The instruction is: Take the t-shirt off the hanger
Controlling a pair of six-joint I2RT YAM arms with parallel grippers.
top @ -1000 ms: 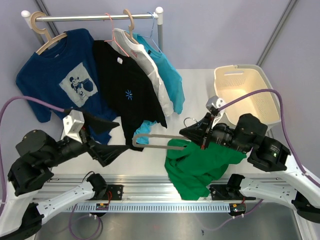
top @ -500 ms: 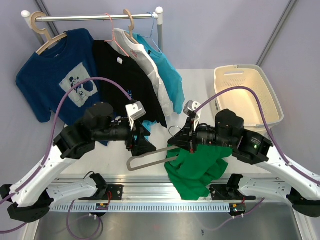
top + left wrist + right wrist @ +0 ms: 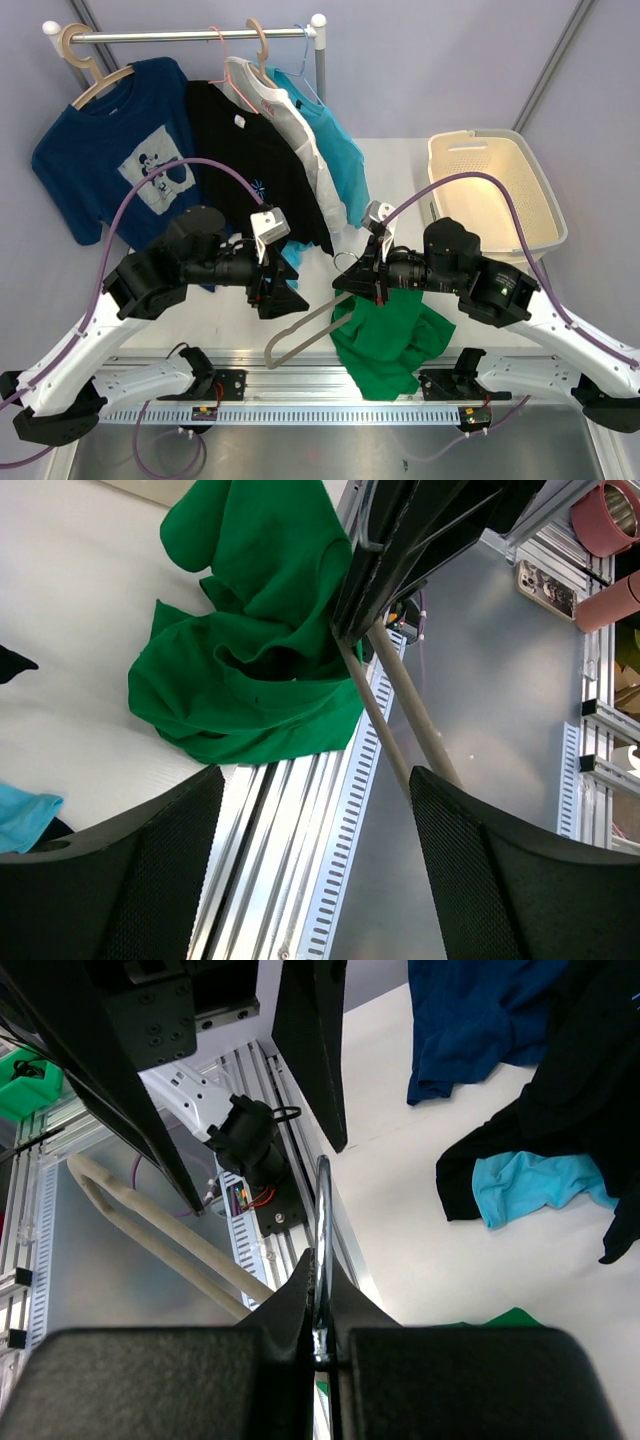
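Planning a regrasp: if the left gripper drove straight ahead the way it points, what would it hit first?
Probably the hanger: its two bars run just ahead of the open left gripper, off to one side, behind the right-hand finger in its wrist view. Depth is hard to judge.

In the top view, the t-shirt (image 3: 385, 338) lies heaped on the table (image 3: 400, 160) at lower centre. The hanger (image 3: 303, 331) is just to its left and slants up to the right gripper (image 3: 346, 275), which holds its hook. The left gripper (image 3: 287, 294) sits left of the hanger. A laundry basket (image 3: 541, 205) stands at the right edge of the frame. A clothes rail (image 3: 190, 35) of hung shirts crosses the upper left.
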